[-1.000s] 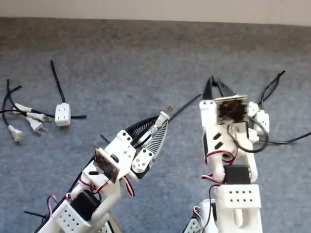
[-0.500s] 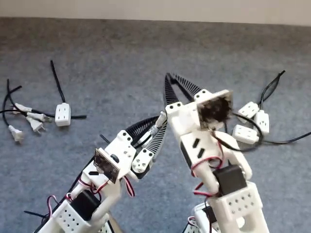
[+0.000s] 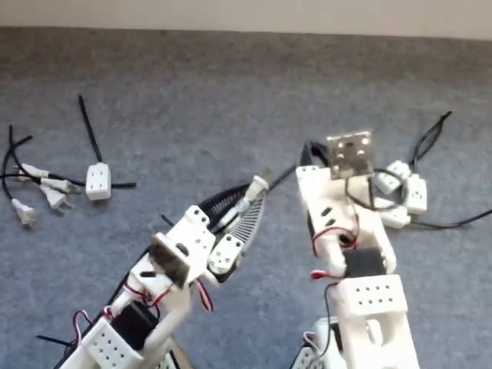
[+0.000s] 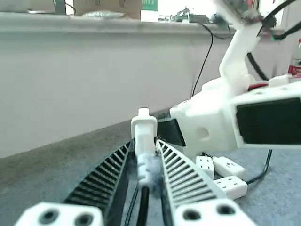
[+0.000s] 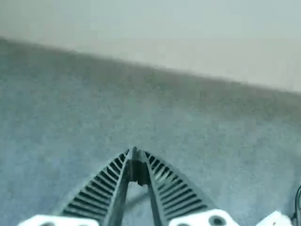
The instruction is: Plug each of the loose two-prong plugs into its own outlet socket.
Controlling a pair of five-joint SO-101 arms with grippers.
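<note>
As the left gripper [image 4: 144,149] clamped the two-prong plug [image 4: 143,127] low (right gripper [image 5: 135,165] closed, empty), pressing into an outlet socket [image 4: 229,165] might tilt it.

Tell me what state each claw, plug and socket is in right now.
left gripper: shut on held plug
right gripper: shut, empty
held plug: unplugged, off the carpet
loose plugs: lying on carpet, unplugged
left socket: empty
right sockets: empty where visible
</note>
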